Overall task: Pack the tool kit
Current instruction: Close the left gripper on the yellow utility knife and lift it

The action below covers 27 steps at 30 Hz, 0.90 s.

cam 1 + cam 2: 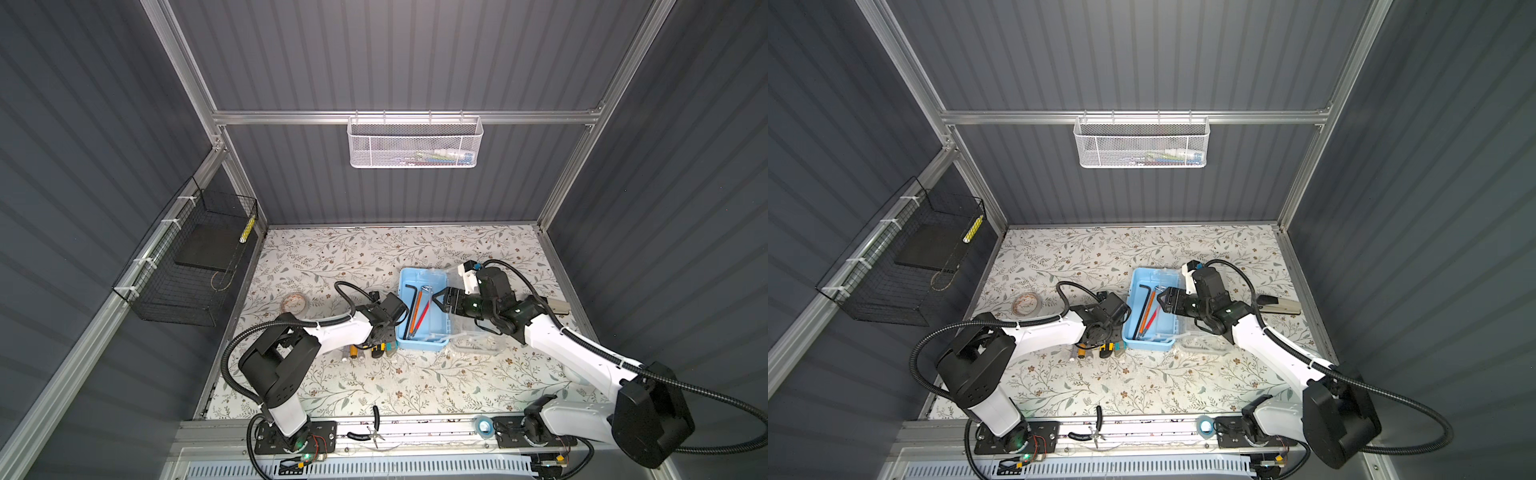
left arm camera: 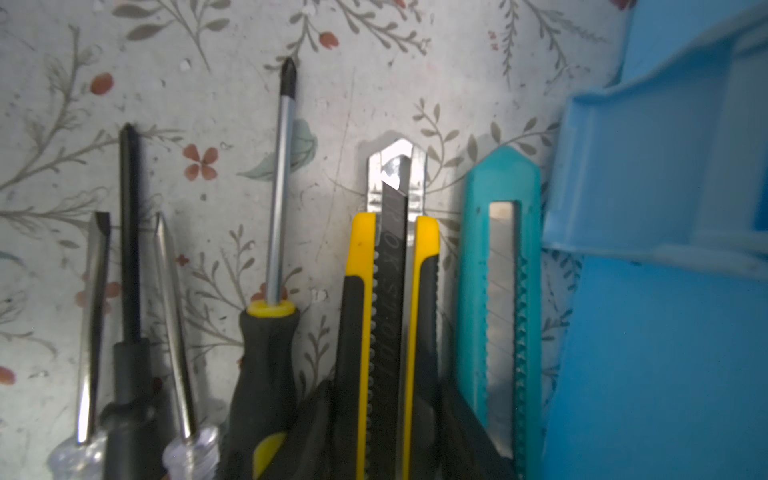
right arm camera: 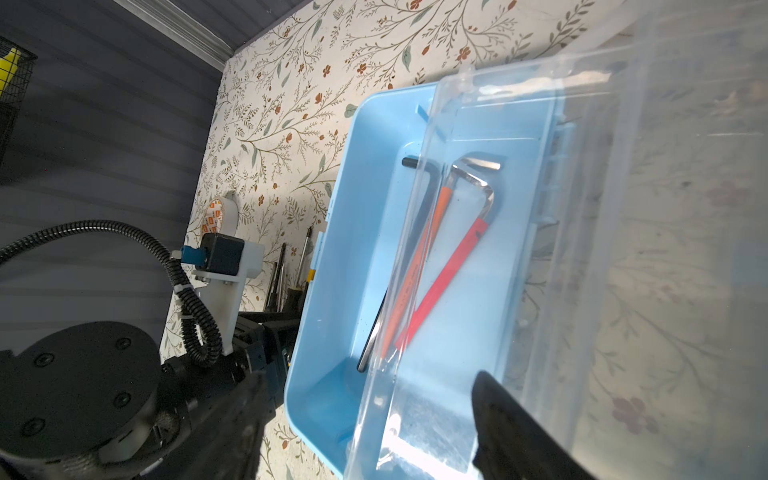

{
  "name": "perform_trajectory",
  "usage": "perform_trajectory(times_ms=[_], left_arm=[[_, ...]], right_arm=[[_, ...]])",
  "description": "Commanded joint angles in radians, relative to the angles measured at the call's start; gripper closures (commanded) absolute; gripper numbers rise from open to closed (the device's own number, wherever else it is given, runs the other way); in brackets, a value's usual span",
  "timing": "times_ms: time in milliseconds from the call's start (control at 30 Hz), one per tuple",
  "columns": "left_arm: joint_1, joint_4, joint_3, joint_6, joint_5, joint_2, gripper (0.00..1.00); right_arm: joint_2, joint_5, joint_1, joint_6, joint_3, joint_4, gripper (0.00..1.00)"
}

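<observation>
Screwdrivers [image 2: 266, 353], teal knife [image 2: 498, 291] crowd left claw [image 2: 386, 395] straddling yellow-black knife [image 2: 390, 270]; right claw [image 1: 437, 300] spread.

Reaching inward from both sides with left arm [image 1: 332, 332] and right arm [image 1: 573, 349].
Pointing left gripper [image 2: 386, 388] straight down with fingers [image 2: 309, 432] partly closed; aiming right gripper [image 1: 437, 298] slantwise down toward the left arm, spread wide.

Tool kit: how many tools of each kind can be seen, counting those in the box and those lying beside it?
Screwdrivers: 4, on the table beside the light-blue box
Utility knives: 2, also beside the box
Hex keys: 3, inside the box
Total: 9
</observation>
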Motion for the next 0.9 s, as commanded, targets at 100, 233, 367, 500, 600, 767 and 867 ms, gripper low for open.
perform_trajectory(times_ms=[100,233,367,500,600,767,867], left_arm=[[0.001,-0.063,-0.016,0.021,-0.006,0.042,0.65],[0.003,-0.090,0.008,0.035,-0.032,0.025,0.74],[0.002,-0.120,0.037,0.053,-0.056,0.001,0.78],[0.002,-0.166,0.076,0.078,-0.081,-0.029,0.81],[0.001,-0.183,0.097,0.083,-0.088,-0.065,0.81],[0.003,-0.184,0.132,0.073,-0.058,-0.154,0.82],[0.002,-0.158,0.166,0.076,-0.024,-0.204,0.80]], right_arm=[[0.009,0.001,0.004,-0.003,-0.009,-0.006,0.22],[0.010,0.004,0.003,-0.005,0.000,-0.011,0.22],[0.005,0.002,0.003,-0.012,0.017,-0.023,0.22],[-0.009,0.002,0.004,-0.023,0.038,-0.039,0.22],[-0.028,0.010,0.002,-0.030,0.055,-0.063,0.22],[-0.107,0.038,-0.004,-0.034,0.060,-0.089,0.21],[-0.180,0.074,-0.015,-0.047,0.066,-0.116,0.21]])
